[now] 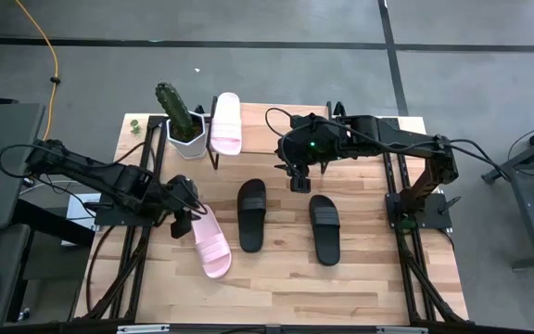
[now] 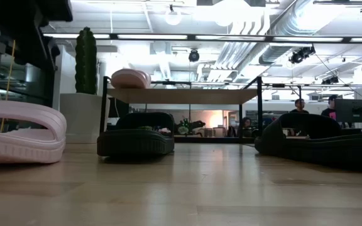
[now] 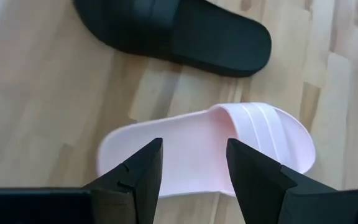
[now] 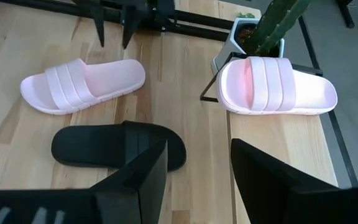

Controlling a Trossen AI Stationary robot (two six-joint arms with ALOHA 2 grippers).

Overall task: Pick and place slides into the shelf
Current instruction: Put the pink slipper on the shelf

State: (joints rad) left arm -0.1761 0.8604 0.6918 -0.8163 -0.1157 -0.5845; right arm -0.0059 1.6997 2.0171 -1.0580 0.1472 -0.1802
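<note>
Left gripper point(image 1: 185, 206), fingers spread and empty, hovers over a pink slide point(image 1: 209, 240) on the table's left; right gripper point(image 1: 298, 178) — also unclenched — hangs between the two black slides point(image 1: 251, 213), another pink slide point(image 1: 226, 122) atop the far shelf point(image 4: 272, 134).

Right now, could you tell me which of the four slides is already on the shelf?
The pale pink slide beside the cactus pot lies on the wooden shelf top; the other three lie on the table.

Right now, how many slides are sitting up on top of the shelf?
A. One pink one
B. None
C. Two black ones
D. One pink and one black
A: only one pale pink slide lies on the shelf; the other pink slide and both black slides lie on the table.
</note>
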